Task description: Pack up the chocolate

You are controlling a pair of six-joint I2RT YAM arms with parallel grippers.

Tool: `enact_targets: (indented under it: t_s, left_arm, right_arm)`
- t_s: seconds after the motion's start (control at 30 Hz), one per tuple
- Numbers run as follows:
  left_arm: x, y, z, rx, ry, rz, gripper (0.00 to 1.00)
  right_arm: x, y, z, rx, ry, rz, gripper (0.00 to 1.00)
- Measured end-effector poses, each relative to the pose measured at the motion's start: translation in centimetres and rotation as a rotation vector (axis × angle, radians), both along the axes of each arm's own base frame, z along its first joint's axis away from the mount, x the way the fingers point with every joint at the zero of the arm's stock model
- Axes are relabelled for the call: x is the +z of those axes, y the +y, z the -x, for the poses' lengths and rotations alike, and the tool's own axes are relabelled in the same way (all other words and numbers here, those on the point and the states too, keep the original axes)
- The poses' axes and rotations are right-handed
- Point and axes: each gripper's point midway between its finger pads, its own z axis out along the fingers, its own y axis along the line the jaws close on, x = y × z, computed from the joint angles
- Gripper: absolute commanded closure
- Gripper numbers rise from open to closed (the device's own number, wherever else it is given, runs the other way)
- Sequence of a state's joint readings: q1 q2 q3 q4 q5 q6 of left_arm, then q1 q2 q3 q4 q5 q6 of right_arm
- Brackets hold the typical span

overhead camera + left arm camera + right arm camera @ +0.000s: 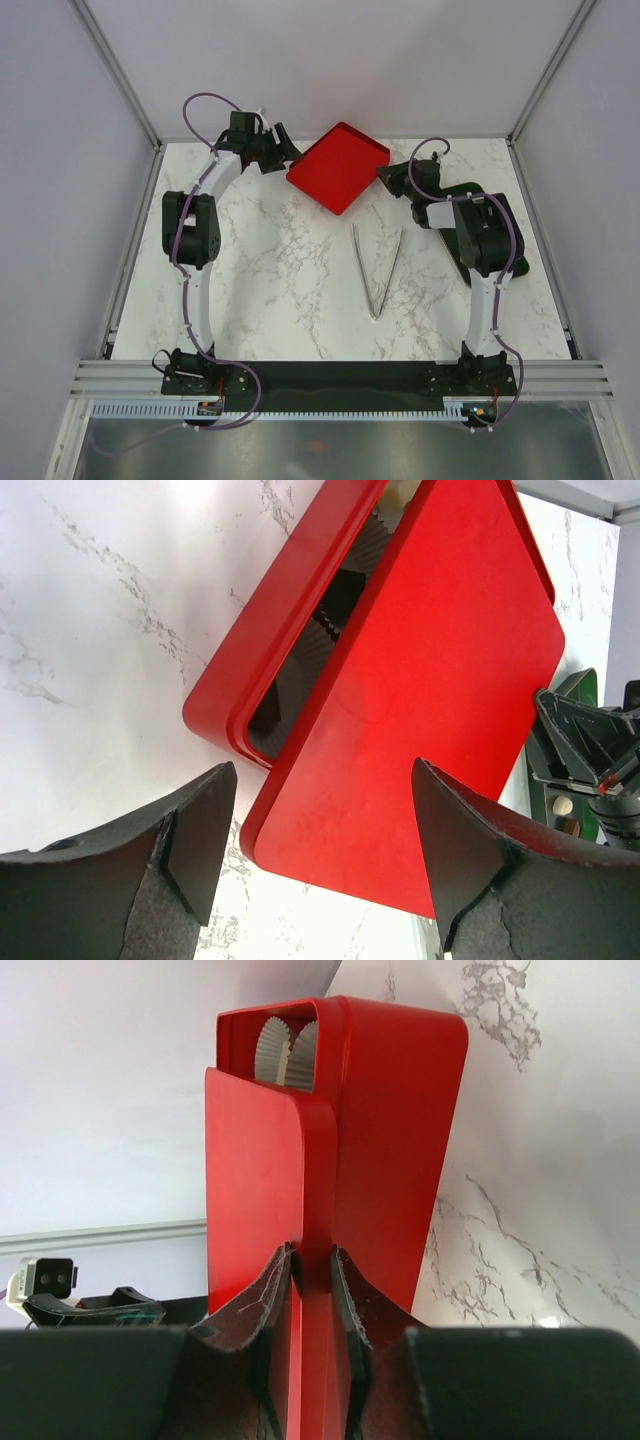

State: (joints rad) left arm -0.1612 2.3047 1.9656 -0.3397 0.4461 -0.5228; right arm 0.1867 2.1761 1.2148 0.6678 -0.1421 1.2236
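On the desk (280,270) the red box (338,165) sits cornerwise, its lid (450,680) skewed, a gap showing pleated white cups (285,1052). The right pincer (312,1260) clamps the lid's edge; the left pincer (322,770) gapes empty at the box's opposite corner. Some chocolate shows in the cups, but its axis cannot be told; probably only seating the lid remains.

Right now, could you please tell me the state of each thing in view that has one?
red box: partly open, on the table.
lid: set askew over the box, leaving a gap.
paper cups: inside the box, showing through the gap.
tweezers: lying on the table, tips apart, untouched.
left gripper: open, at the lid's corner.
right gripper: shut on the lid's edge.
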Motion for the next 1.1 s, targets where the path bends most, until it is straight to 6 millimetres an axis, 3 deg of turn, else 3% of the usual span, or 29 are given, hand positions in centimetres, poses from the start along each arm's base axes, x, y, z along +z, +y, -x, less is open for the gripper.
enact_targets:
  t_s: [0.5,1.1]
  left_arm:
    - [-0.8,0.5,0.4,0.019,0.028,-0.022,0.22]
    - [-1.0,0.4,0.5,0.015,0.035,-0.02,0.3]
  right_arm:
    - [0.4,-0.5,-1.7,-0.012,-0.055,-0.01,1.0]
    - [2.8,-0.6,-3.1,-0.007,-0.202,0.013,1.0]
